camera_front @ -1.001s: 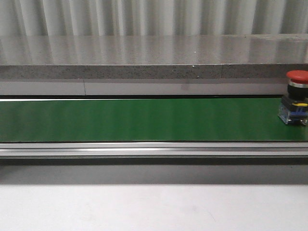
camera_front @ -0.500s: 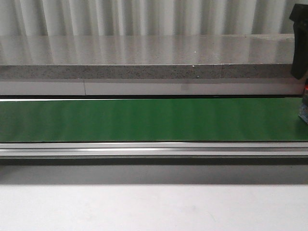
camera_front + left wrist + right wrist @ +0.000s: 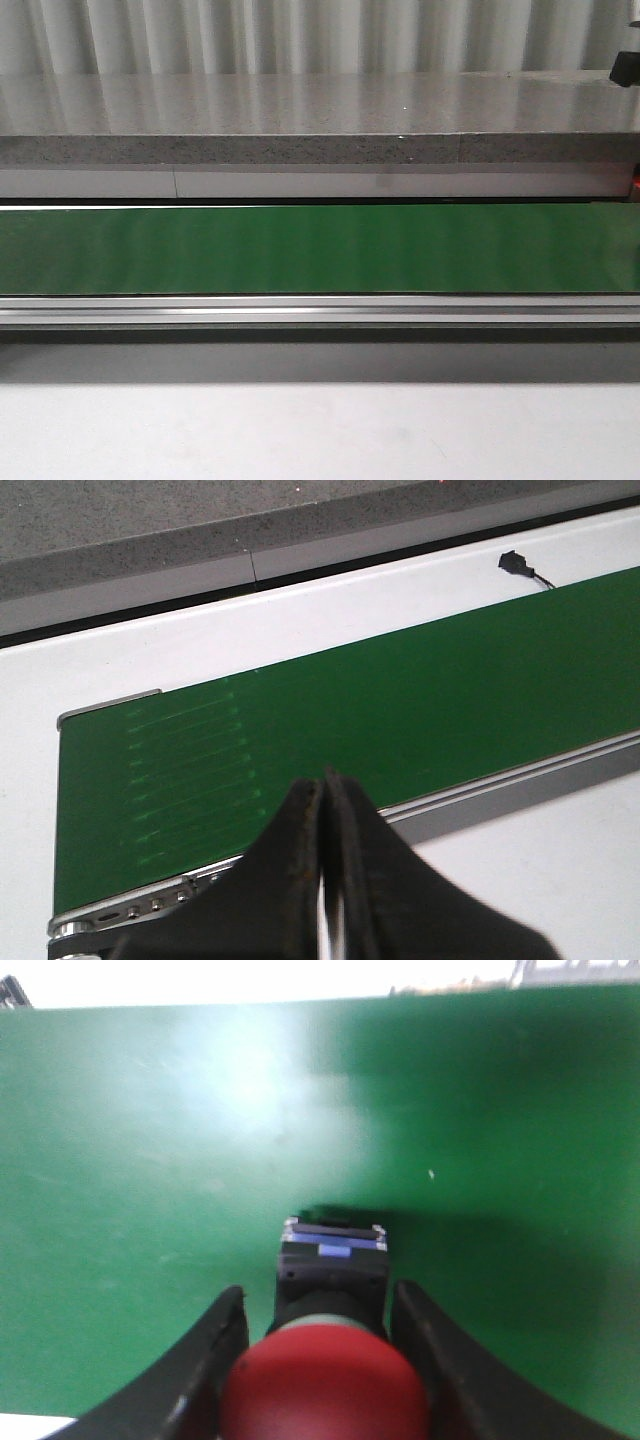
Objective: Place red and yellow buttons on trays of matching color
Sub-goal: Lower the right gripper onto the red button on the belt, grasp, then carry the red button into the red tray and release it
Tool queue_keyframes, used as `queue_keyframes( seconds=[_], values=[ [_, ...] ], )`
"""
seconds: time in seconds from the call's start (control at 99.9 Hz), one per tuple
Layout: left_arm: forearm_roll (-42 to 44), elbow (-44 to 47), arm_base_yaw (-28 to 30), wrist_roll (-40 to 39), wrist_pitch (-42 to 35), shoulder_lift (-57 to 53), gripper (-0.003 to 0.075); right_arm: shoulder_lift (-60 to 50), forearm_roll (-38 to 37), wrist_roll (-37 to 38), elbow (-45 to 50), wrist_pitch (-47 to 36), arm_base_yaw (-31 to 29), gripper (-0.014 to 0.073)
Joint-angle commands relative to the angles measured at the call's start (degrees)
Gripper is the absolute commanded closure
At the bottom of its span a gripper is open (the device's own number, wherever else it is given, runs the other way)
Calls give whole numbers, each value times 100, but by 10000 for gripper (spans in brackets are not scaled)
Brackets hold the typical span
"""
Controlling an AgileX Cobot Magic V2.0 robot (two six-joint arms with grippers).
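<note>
The long green conveyor belt [image 3: 320,250] now lies bare in the front view. Left end effector [image 3: 322,810] hovers over it, fingers together. Right end effector [image 3: 318,1340] straddles the red mushroom-head push button [image 3: 325,1385], grip uncertain; its blue label is unreadable.

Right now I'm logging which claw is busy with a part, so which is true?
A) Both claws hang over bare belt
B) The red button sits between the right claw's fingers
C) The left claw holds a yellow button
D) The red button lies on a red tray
B: in the right wrist view the red button stands between the right claw fingers over the green belt; the left claw is shut and empty.
</note>
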Motion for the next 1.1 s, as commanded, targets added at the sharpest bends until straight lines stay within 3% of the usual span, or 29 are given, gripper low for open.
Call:
queue_keyframes(
  seconds=[0.0, 0.29, 0.72, 1.091],
  values=[
    [-134, -145, -46, -9, -381, 18, 740, -350, -134, -69, -407, 41, -124, 557],
    [-134, -145, -46, -9, -381, 18, 740, -357, -287, -69, -1272, 276, -1022, 557],
    [-134, -145, -46, -9, -381, 18, 740, 134, -316, 256, -1280, 65, -2490, 557],
    [-134, -145, -46, -9, -381, 18, 740, 599, -316, 495, -1280, -655, -2973, 557]
  ],
)
